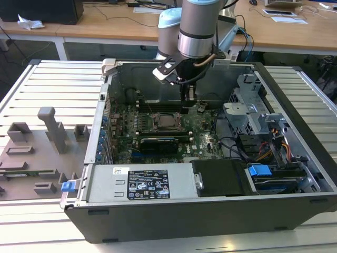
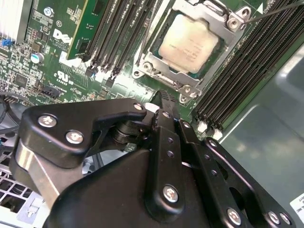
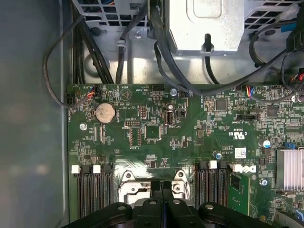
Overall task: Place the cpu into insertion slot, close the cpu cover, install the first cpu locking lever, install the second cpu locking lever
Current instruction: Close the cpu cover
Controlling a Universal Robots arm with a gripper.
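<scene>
Second wrist view: the cpu [image 2: 189, 42] lies framed by the lowered cover [image 2: 231, 24]; the gripper [image 2: 163, 97], fingers [image 2: 167, 128] pressed together, hovers just beside them.

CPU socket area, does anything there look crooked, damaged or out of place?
Mostly no: the cpu lies flat and square under the cpu cover, with no visible damage. One oddity: a thin metal rod angles away from the cover's corner, possibly an unlatched locking lever.
</scene>
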